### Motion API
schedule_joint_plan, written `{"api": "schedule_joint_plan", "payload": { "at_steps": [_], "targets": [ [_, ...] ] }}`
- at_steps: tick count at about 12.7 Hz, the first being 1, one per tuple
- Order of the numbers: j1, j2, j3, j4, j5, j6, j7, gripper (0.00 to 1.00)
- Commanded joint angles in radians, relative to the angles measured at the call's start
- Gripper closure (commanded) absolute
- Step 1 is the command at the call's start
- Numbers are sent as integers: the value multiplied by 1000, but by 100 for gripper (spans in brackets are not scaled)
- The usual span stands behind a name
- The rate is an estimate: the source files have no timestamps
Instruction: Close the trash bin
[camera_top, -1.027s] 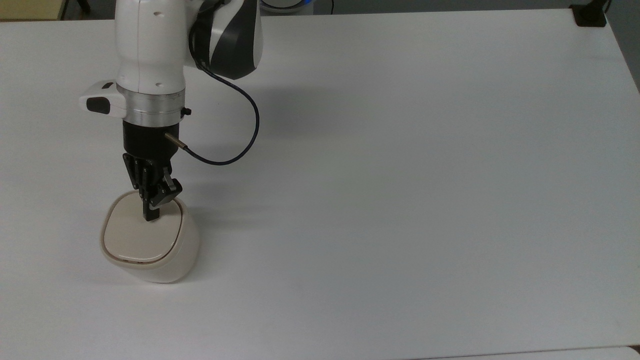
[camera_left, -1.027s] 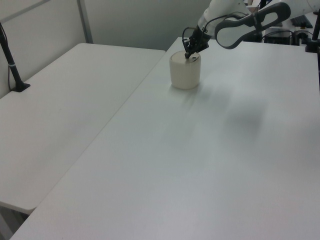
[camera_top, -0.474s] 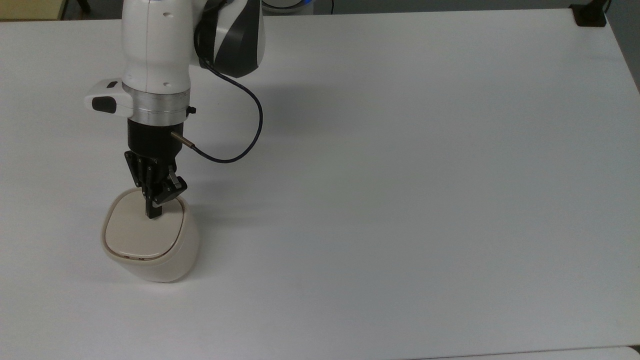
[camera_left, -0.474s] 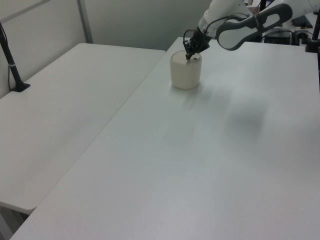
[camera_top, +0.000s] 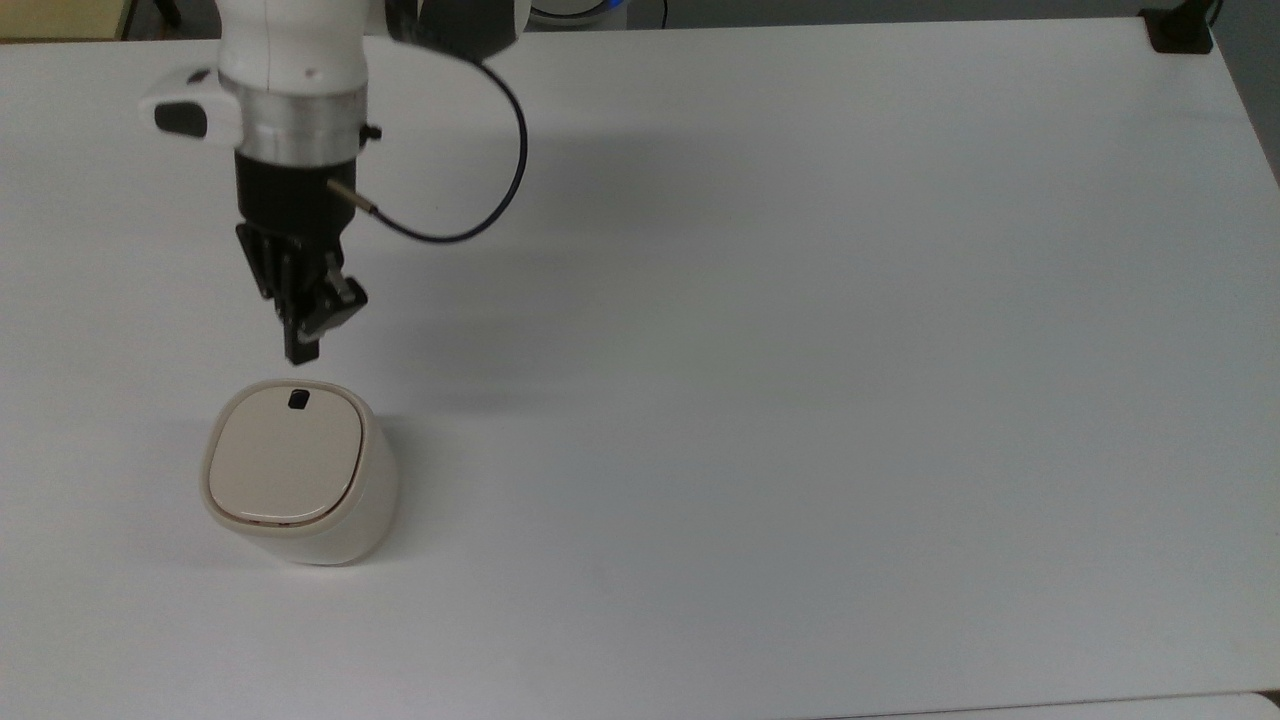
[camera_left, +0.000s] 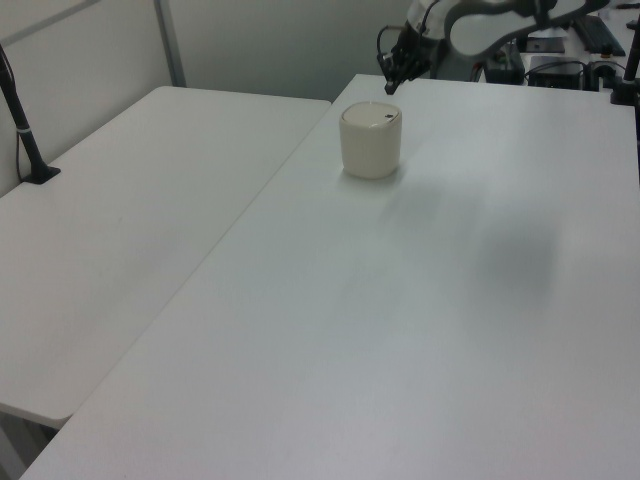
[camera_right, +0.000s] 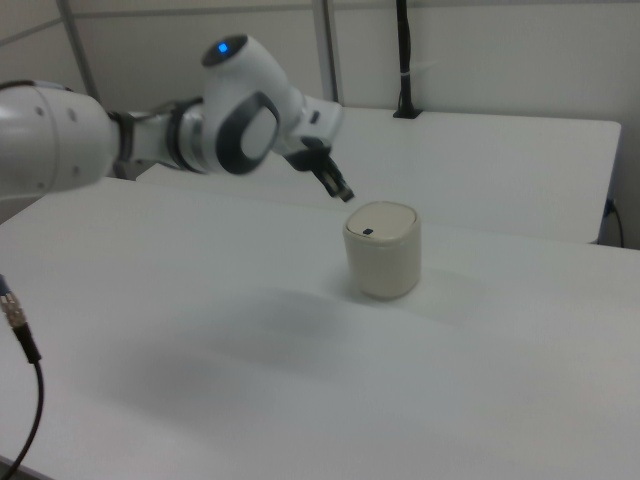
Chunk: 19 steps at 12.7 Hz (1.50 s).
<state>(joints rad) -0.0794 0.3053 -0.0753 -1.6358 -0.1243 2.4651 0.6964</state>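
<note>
One trash bin stands in the lower left of the top view, upright on the white table, well in from the table's near edge and its left edge. A broad bare stretch of tabletop runs to the top view's right, as far as the black clamp at the upper right corner. The bin's flat beige lid lies down flush in the rim, so nothing of the inside shows, and a small black latch sits near the lid's upper edge. One gripper hangs clear above the bin, apart from the lid, its fingers drawn narrow together and holding nothing. In the left view a second white table adjoins on the left view's left.
</note>
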Motion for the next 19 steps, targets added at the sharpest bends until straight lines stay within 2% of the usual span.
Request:
{"api": "schedule_joint_plan", "payload": {
  "at_steps": [1,3,4,5,6,8,10,13,16,17,19],
  "targets": [
    [-34,-141,94,-44,32,-188,-1,93],
    [-34,-182,118,-44,60,-280,-12,87],
    [-33,-210,147,-44,66,-358,-27,73],
    [-33,-235,178,-44,66,-438,-43,54],
    [-31,-253,190,-44,71,-484,-61,44],
    [-22,-293,193,-45,109,-537,-93,30],
    [-14,-325,193,-53,140,-589,-100,24],
    [50,-356,181,-65,144,-647,-115,10],
    [84,-354,174,-67,143,-681,-265,0],
    [105,-353,149,-67,143,-683,-322,0],
    [171,-344,57,-53,143,-696,-470,0]
  ]
}}
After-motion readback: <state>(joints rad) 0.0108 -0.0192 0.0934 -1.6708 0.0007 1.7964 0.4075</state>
